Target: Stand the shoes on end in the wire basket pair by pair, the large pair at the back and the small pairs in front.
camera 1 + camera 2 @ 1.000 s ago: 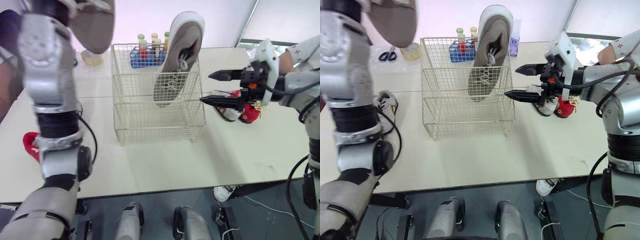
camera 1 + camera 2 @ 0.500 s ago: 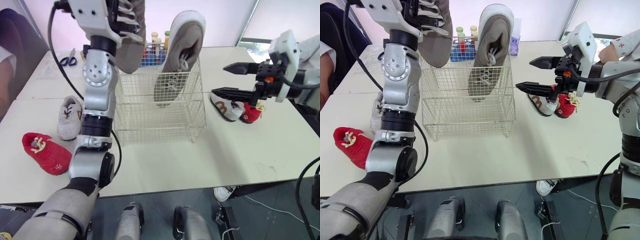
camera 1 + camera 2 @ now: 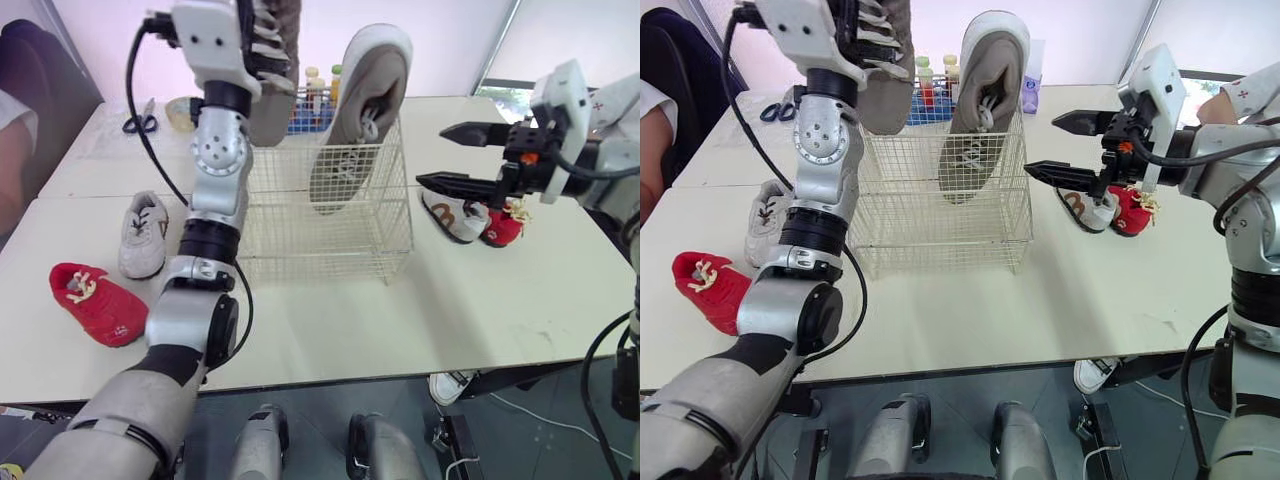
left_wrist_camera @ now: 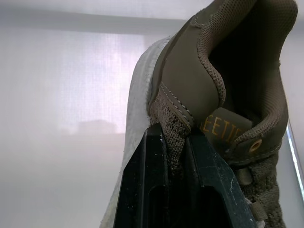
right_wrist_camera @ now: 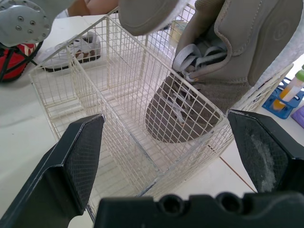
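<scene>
A large grey-brown shoe (image 3: 357, 110) stands toe-down in the back right of the wire basket (image 3: 330, 235), its heel well above the rim. Its mate (image 3: 268, 75) hangs toe-down above the basket's back left corner. My left gripper (image 4: 175, 137) is shut on that shoe's heel collar. My right gripper (image 3: 433, 155) is open in the air just right of the basket, holding nothing. A small white shoe (image 3: 452, 215) and a small red shoe (image 3: 503, 225) lie on the table behind it. Another small white shoe (image 3: 143, 235) and red shoe (image 3: 95, 303) lie left of the basket.
A blue rack of small bottles (image 3: 310, 95) stands behind the basket, with scissors (image 3: 137, 122) and a round dish (image 3: 183, 110) at the back left. A person sits at the far left (image 3: 20, 110), and a sleeve (image 3: 1250, 95) shows at the far right. A shoe (image 3: 450, 385) lies on the floor.
My left arm has swung the held large shoe from the far left over to the basket's back left corner. My right gripper has drawn back a little to the right, still open.
</scene>
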